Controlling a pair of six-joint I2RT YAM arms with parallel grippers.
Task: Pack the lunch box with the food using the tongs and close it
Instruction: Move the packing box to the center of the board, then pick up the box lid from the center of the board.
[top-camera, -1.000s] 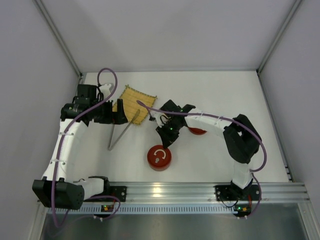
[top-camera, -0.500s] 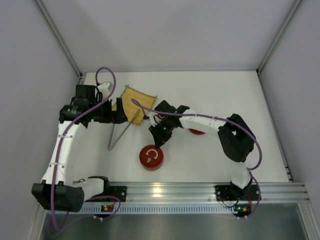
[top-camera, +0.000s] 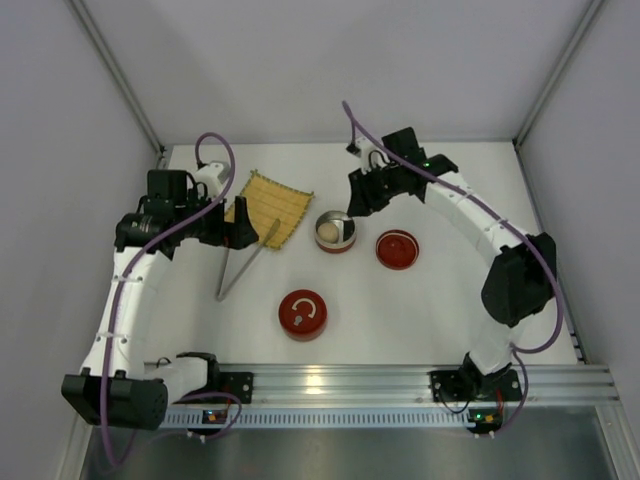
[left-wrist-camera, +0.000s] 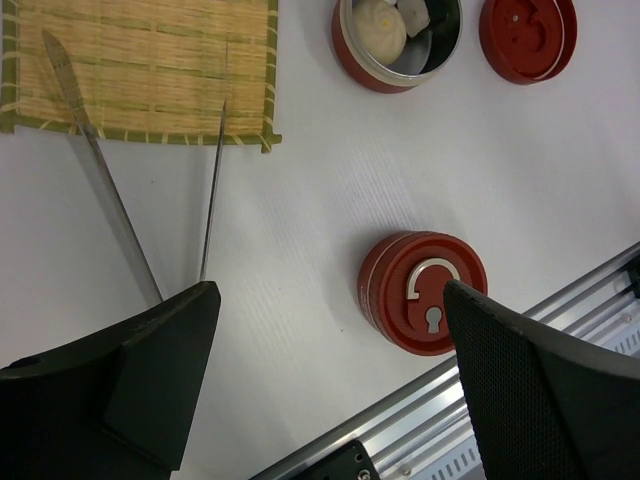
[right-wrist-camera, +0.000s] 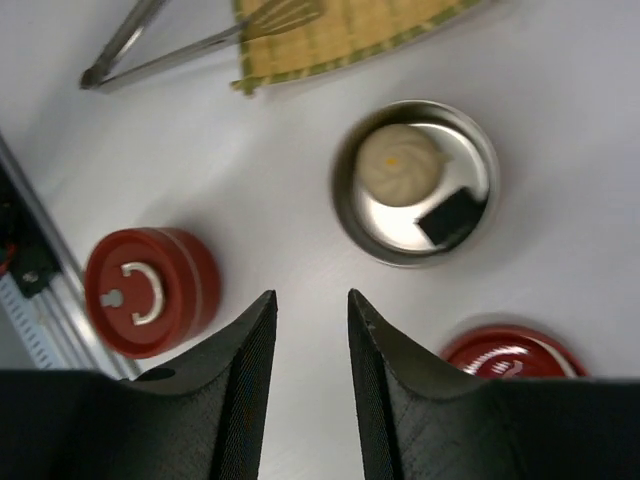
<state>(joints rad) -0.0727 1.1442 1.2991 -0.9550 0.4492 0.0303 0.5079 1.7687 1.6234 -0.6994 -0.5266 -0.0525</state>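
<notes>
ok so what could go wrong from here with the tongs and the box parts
The tongs lie flat, tips on the mat; the open left gripper could skid them away instead of pinching both thin arms. The bowl, lid and red pot sit apart, so a careless sweep might knock one over or spill the bun.

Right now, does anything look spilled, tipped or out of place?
Nothing is spilled or tipped. The tongs lie half on the mat, tips on it, joined end off it. The box is in parts: an open bowl holding a bun, a lid beside it, and a red tier apart.
</notes>
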